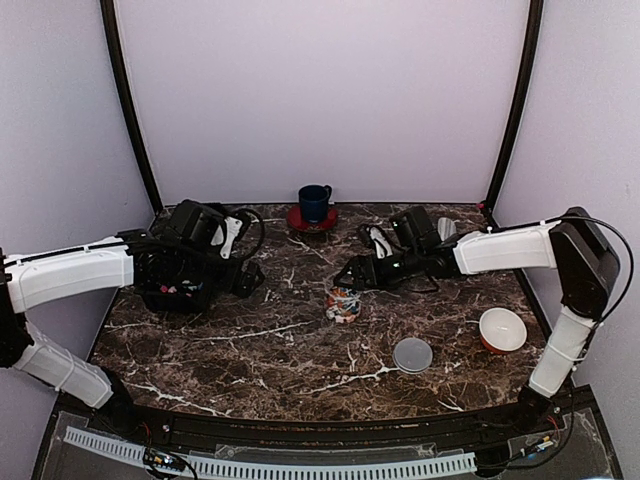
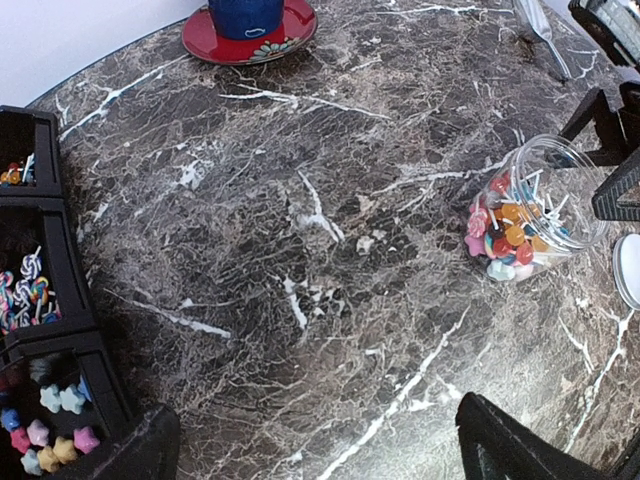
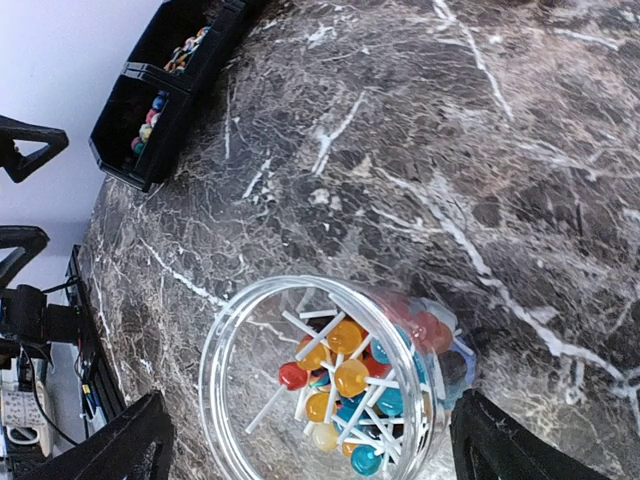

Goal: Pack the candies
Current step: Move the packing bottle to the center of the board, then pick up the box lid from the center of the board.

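Black bin [image 2: 66,262] partly beyond left edge

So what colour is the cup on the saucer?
The cup is dark blue, clearest in the top external view.

Soft even light, faint shadows; overhead view grainy, wrist views sharper.
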